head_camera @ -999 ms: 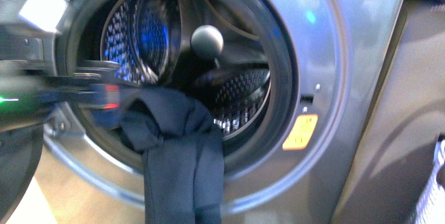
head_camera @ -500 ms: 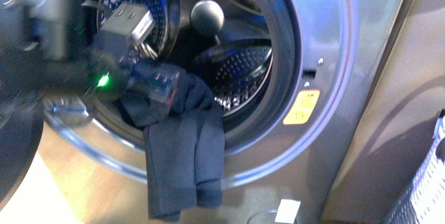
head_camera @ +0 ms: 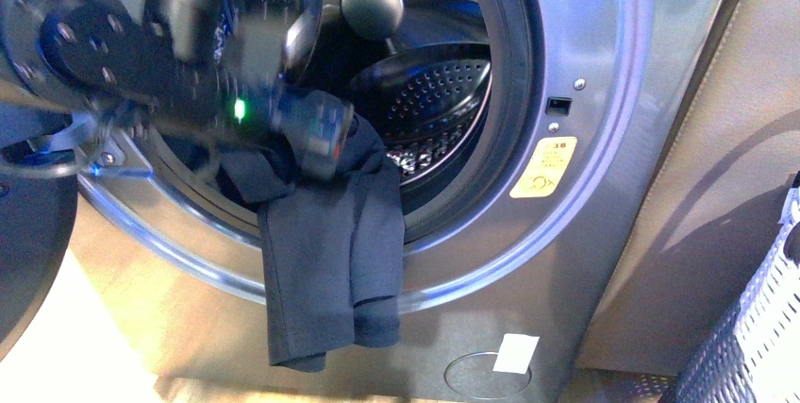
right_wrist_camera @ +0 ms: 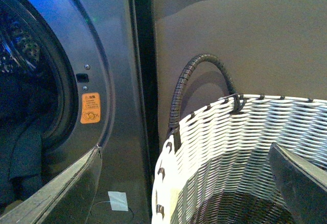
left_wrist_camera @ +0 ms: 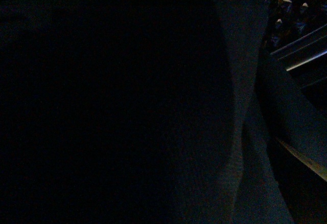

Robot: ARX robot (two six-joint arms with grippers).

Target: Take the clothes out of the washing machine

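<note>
The washing machine [head_camera: 604,139] stands with its porthole open. The clothes [head_camera: 330,261], one dark navy garment, hang out over the black rim and down the front panel. My left gripper [head_camera: 325,139] is open and sits against the bunched top of the clothes at the porthole's lower edge; its fingers are blurred. The left wrist view is dark. My right gripper [right_wrist_camera: 184,183] is open and empty, its fingers [right_wrist_camera: 66,188] spread above a woven basket. It does not show in the front view. That wrist view also catches the washing machine [right_wrist_camera: 115,81] and a bit of the clothes [right_wrist_camera: 25,157].
The woven white basket [right_wrist_camera: 230,147] with a dark loop handle stands right of the machine, also at the front view's edge [head_camera: 755,337]. The glass door [head_camera: 28,261] hangs open at the left. A grey ball [head_camera: 372,5] sits inside the drum. A brown wall panel [head_camera: 726,186] adjoins the machine.
My left arm has swung rightward across the porthole, and its gripper now rests at the top of the clothes. The view has shifted, showing the hanging garment's full length.
</note>
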